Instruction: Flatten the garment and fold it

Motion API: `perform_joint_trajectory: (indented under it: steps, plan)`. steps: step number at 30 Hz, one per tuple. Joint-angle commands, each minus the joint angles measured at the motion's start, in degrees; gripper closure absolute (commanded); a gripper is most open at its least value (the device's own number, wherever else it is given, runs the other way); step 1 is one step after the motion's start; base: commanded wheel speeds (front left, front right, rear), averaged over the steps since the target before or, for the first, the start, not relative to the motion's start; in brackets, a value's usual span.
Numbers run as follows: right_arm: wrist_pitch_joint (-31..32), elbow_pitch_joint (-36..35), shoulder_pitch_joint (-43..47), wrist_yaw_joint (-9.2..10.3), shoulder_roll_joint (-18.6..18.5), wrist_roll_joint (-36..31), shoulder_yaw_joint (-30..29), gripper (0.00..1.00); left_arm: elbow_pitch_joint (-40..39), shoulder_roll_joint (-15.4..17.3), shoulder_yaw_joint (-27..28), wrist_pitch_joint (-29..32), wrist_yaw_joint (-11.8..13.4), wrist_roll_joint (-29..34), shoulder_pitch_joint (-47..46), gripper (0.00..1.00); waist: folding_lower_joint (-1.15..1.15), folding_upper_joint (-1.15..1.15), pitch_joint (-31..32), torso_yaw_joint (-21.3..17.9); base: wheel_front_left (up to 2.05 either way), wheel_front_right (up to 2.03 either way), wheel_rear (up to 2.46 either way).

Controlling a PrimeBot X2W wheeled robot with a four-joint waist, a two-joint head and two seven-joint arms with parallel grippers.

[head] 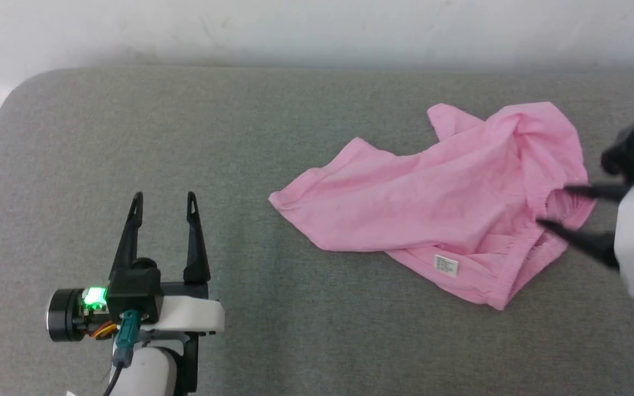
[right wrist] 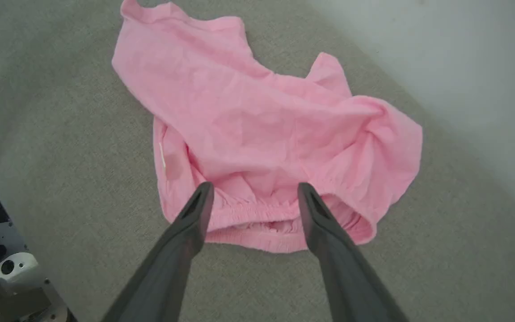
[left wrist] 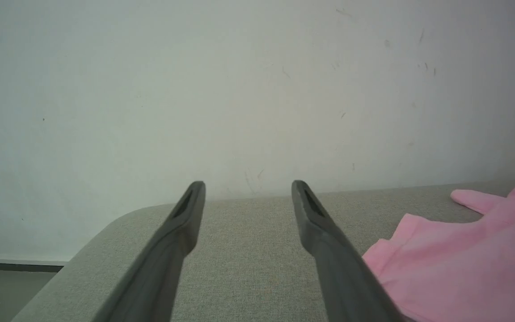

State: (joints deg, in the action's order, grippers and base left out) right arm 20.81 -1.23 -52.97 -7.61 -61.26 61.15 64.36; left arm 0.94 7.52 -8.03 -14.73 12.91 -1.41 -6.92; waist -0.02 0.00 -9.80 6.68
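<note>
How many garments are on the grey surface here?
1: the pink garment, crumpled right of centre, its waistband end at the open right gripper. Another hidden beneath it looks unlikely.

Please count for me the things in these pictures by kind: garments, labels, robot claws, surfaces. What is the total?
Garments: 1, the pink garment, crumpled.
Labels: 1, the white label on it.
Claws: 2, the left claw and the right claw, both open.
Surfaces: 1, the grey padded surface.
Total: 5
</note>
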Motion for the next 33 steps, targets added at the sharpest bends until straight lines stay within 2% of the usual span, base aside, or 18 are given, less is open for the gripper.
perform_joint_trajectory:
  steps: [1,4,8,18,23,24,25,29,33]
  plan:
    - [1.4,-1.6,1.6,0.12,-0.7,1.3,0.5,0.00,0.1,0.4,0.2,-0.3,-0.4,0.6,1.0,0.00,0.02,0.00,1.2,-1.3,0.00,0.00,0.00]
    - [3.8,-3.8,4.6,0.12,-1.5,3.6,1.7,0.00,0.1,0.3,0.1,-0.3,-0.5,0.6,1.0,0.00,0.02,0.00,0.9,-1.2,0.00,0.00,0.00]
    - [3.2,-2.2,8.2,0.12,0.4,5.5,2.1,0.00,0.2,-0.1,-0.3,-0.3,-0.7,0.7,0.3,0.00,0.02,0.00,-0.1,-0.4,0.00,0.00,0.00]
    - [-4.2,9.3,13.5,0.12,11.9,8.2,1.2,0.00,0.4,-0.3,-0.4,-0.3,-1.1,0.7,-1.9,0.00,0.02,0.00,-3.5,1.9,0.00,0.00,0.00]
    - [-3.6,14.7,14.4,0.12,15.4,4.9,5.0,0.00,0.7,-0.6,-0.5,-0.3,-1.1,0.7,-2.7,0.00,0.02,0.00,-4.3,2.5,0.00,0.00,0.00]
    - [-4.1,15.2,14.4,0.12,15.6,4.3,5.4,0.69,0.8,-0.6,-0.5,-0.3,-1.0,0.7,-2.8,0.00,0.02,0.00,-4.3,2.5,0.00,0.00,0.00]
    - [-4.8,15.5,14.5,0.12,15.8,3.9,5.7,1.00,0.9,-0.6,-0.4,-0.3,-1.0,0.7,-2.8,0.00,0.02,0.00,-4.1,2.4,0.00,0.00,0.00]
    - [-9.1,14.6,14.5,0.12,14.9,2.5,5.8,1.00,1.6,0.2,0.3,-0.3,-1.4,0.6,-3.6,0.00,0.02,0.00,-2.4,1.5,0.00,0.00,0.00]
    - [-12.8,11.0,14.7,0.12,12.5,0.2,5.6,1.00,3.0,2.3,1.3,-0.3,-3.1,0.3,-6.0,0.00,0.02,0.00,0.0,0.3,0.00,0.00,0.00]
